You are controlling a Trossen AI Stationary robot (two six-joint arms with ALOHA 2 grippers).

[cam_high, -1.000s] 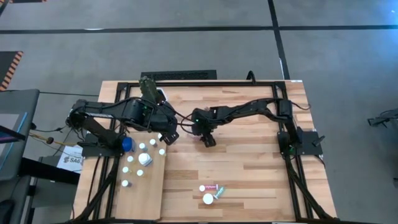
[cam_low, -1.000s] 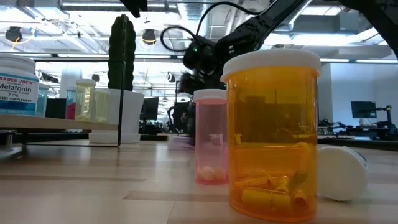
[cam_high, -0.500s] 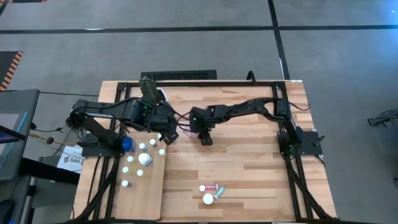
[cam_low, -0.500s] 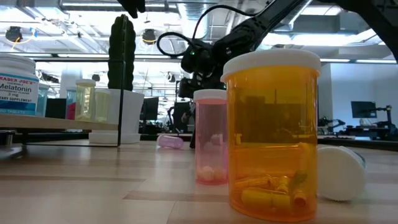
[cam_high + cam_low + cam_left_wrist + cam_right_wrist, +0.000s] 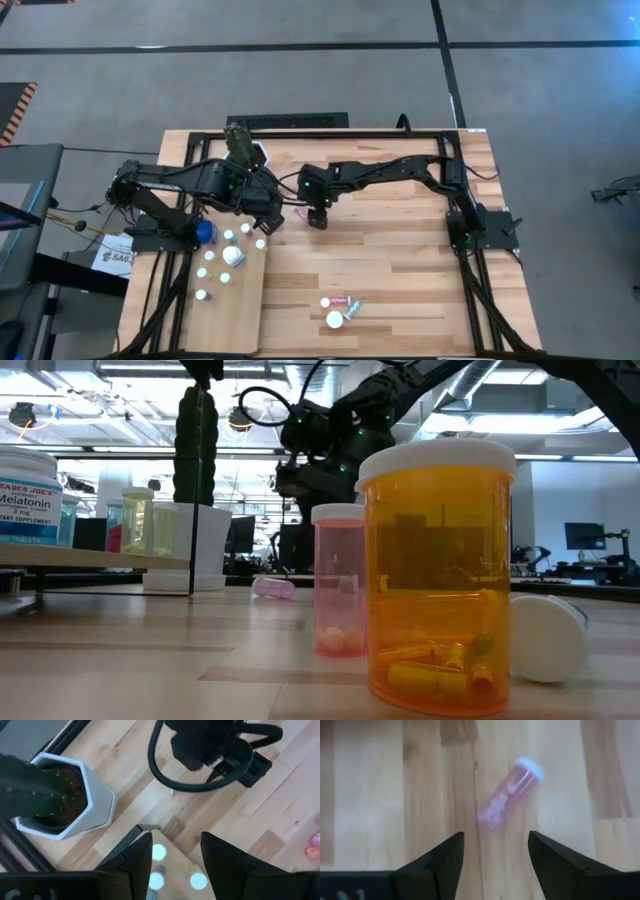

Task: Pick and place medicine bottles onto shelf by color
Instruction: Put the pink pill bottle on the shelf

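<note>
- Your right gripper (image 5: pixel 492 852) hangs over a pink medicine bottle (image 5: pixel 507 795) that lies on its side on the bench (image 5: pixel 400 240), near the middle of the high view; its fingers stand apart with nothing between them.
- In the high view the pink bottle (image 5: pixel 299 212) shows only as a small pink spot just at 9 o'clock of the right gripper (image 5: pixel 318 217), between the two arms.
- Judge this bottle light: a small, thin-walled plastic cylinder with a few pills inside. It looks stiff enough to take a firm pinch, but smooth and round, so it may roll or squirt out if the fingers close off-centre.
- Take hold across the body at mid-length, fingers square to its long axis, clear of the white cap (image 5: pixel 530 766), which points toward 1 o'clock in the right wrist view.
- From that view the bottle lies at a slant to the finger gap, so you probably need to turn the wrist before closing.
- Your left gripper (image 5: pixel 175 852) waits over the far corner of the shelf (image 5: pixel 245 300), fingers apart and empty; white caps of the bottles (image 5: pixel 159 852) already standing there show between them.
- The shelf sits at the 8 o'clock part of the bench in the high view, with about eight bottles on it.
- Three more bottles rest near 6 o'clock: an amber bottle (image 5: pixel 438 570) and another pink bottle (image 5: pixel 338 580) upright, a teal one (image 5: pixel 548 638) on its side.
- The cactus pot (image 5: pixel 65 800) stands at the shelf's far end; keep the carry clear of it.
</note>
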